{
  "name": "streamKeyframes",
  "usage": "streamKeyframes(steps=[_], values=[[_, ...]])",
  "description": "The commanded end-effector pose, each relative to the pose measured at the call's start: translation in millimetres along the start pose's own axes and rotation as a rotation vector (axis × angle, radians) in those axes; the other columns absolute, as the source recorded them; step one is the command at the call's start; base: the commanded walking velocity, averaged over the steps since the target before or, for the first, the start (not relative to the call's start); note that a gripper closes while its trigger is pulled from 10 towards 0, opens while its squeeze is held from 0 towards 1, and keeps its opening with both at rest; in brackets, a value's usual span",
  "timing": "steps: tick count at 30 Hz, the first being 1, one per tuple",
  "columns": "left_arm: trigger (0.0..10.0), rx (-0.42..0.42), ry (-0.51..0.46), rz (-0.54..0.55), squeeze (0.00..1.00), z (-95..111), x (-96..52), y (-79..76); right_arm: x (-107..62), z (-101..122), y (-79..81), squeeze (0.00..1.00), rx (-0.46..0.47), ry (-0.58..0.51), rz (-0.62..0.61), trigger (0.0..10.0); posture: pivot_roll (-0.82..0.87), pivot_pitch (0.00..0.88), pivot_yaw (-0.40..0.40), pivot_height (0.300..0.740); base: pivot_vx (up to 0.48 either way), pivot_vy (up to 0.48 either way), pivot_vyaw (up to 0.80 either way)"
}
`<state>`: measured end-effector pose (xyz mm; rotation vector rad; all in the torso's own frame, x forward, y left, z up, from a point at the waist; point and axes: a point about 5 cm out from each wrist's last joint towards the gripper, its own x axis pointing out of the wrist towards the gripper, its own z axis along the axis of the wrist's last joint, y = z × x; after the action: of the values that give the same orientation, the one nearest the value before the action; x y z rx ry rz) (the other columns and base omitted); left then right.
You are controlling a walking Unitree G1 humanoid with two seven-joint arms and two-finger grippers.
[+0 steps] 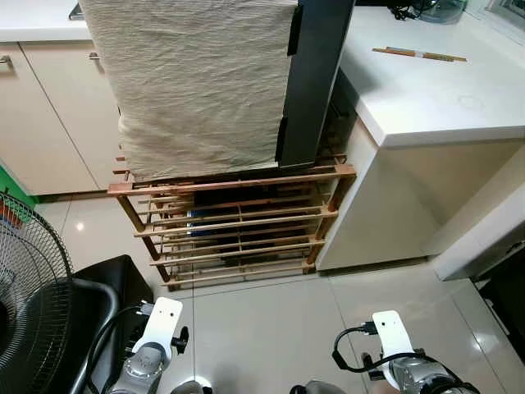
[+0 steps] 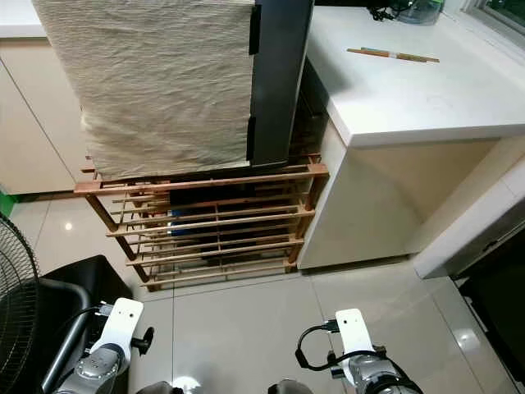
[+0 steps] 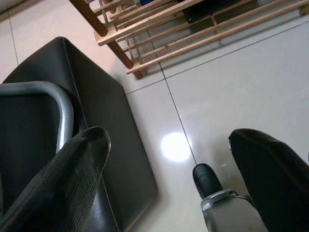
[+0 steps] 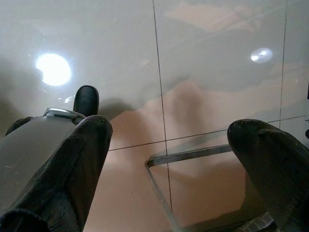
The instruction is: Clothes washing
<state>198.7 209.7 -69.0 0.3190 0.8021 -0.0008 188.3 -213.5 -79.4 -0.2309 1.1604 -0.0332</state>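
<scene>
Beige wrinkled cloth (image 1: 193, 82) hangs over a tall dark panel (image 1: 316, 74), above a slatted wooden rack (image 1: 238, 226) beside the white counter (image 1: 435, 90). Left wrist view: the left claw (image 3: 169, 179) hangs spread above pale floor tiles (image 3: 241, 92), near a black padded seat (image 3: 96, 111). Right wrist view: the right claw (image 4: 169, 164) is spread too, over the tiles.

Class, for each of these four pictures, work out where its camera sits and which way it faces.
Left eye view: head, looking down at the wooden rack; both wrists show.
Right eye view: same scene, shifted; shares the beige cloth.
Left wrist view: along the open left end effector at floor tiles; shares the rack.
Right wrist view: along the open right end effector at tiles.
</scene>
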Motion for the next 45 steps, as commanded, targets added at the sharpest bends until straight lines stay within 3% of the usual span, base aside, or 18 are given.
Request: streamKeyframes(steps=[1,4,6,11,16,19,22,25,28,29,33,35,36,38,40,41,42,45], values=[[10.0,-0.405,0.574,-0.119,0.0,-79.1,-30.0,-37.1,-0.8,-14.5,43.4,0.0,0.112,0.04,0.189,10.0,0.0,0.0,-0.029,0.723,0.0,0.0,0.0],[10.0,-0.464,0.538,-0.097,0.0,-71.5,-25.5,-33.3,-0.5,-13.3,42.4,0.0,0.214,0.023,0.173,10.0,-0.01,0.0,-0.015,0.723,0.0,0.0,0.0],[10.0,-0.486,0.531,-0.107,0.0,-68.5,-24.1,-34.1,-0.2,-12.0,39.8,0.0,0.189,0.001,0.135,10.0,-0.01,0.0,-0.011,0.723,0.0,0.0,0.0],[10.0,-0.408,0.532,-0.111,0.0,-67.5,-23.6,-34.0,-0.5,-13.5,43.5,0.0,0.175,0.0,0.156,10.0,-0.01,0.0,-0.007,0.723,0.0,0.0,0.0],[10.0,-0.405,0.532,-0.106,0.0,-57.8,-19.1,-32.5,-0.7,-16.7,45.8,0.0,0.194,0.014,0.166,10.0,-0.01,0.0,-0.006,0.723,0.0,0.0,0.0],[10.0,-0.326,0.487,-0.035,0.0,-47.3,-13.0,-21.4,-0.4,-13.9,43.6,0.0,0.185,-0.017,0.136,10.0,-0.01,0.0,-0.006,0.723,0.0,0.0,0.0],[10.0,-0.308,0.383,0.019,0.0,-28.2,-4.2,-7.9,-1.0,2.8,43.8,0.0,0.198,-0.106,0.136,10.0,-0.01,0.0,-0.008,0.723,0.0,0.0,0.0],[10.0,-0.348,0.163,0.023,0.0,11.7,8.1,14.1,-10.9,72.9,37.9,0.0,0.228,-0.34,0.229,10.0,-0.01,0.0,-0.005,0.723,0.0,0.0,0.0],[10.0,-0.294,0.038,0.046,0.0,23.5,7.9,33.1,-19.7,100.5,36.6,0.0,0.208,-0.46,0.269,10.0,-0.01,0.0,-0.008,0.723,0.0,0.0,0.0],[10.0,-0.229,-0.088,0.054,0.0,30.8,3.8,32.6,-22.8,104.0,27.7,0.0,0.216,-0.506,0.299,10.0,-0.01,0.0,-0.012,0.723,0.0,0.0,0.0],[10.0,-0.148,-0.129,0.018,0.0,22.5,-12.5,26.9,-38.7,100.8,4.0,0.0,0.145,-0.664,0.283,10.0,0.0,0.003,-0.022,0.723,0.0,0.0,0.0],[10.0,-0.122,-0.237,0.052,0.0,37.1,-34.2,35.6,-63.8,96.3,-8.2,0.0,0.051,-0.796,0.279,10.0,0.0,0.016,-0.033,0.723,0.0,0.0,0.0],[10.0,-0.122,-0.237,0.052,0.0,37.1,-34.2,35.6,-63.8,96.3,-8.2,0.0,0.051,-0.796,0.279,10.0,0.0,0.016,-0.033,0.723,0.0,0.0,0.0],[10.0,-0.143,-0.473,0.101,0.0,75.8,-79.1,47.4,-113.3,111.2,-26.6,0.0,0.01,-1.013,0.21,10.0,0.0,0.018,-0.046,0.723,0.0,0.0,0.0],[10.0,-0.125,-0.648,0.099,0.0,110.7,-126.3,47.0,-158.5,121.4,-36.2,0.0,0.126,-1.153,0.207,10.0,-0.01,0.03,-0.034,0.723,0.0,0.0,0.0],[10.0,-0.088,-0.723,0.08,0.0,126.2,-132.1,38.2,-156.4,117.1,-28.6,0.0,0.115,-1.15,0.22,10.0,-0.01,0.048,-0.03,0.723,0.0,0.0,0.0],[10.0,-0.088,-0.723,0.08,0.0,126.2,-132.1,38.2,-156.4,117.1,-28.6,0.0,0.115,-1.15,0.22,10.0,-0.01,0.048,-0.03,0.723,0.0,0.0,0.0],[10.0,0.046,-0.804,0.12,0.0,145.8,-116.5,32.8,-136.5,117.3,-11.9,0.0,0.102,-1.119,0.233,10.0,-0.01,0.047,-0.019,0.723,0.0,0.0,0.0]])
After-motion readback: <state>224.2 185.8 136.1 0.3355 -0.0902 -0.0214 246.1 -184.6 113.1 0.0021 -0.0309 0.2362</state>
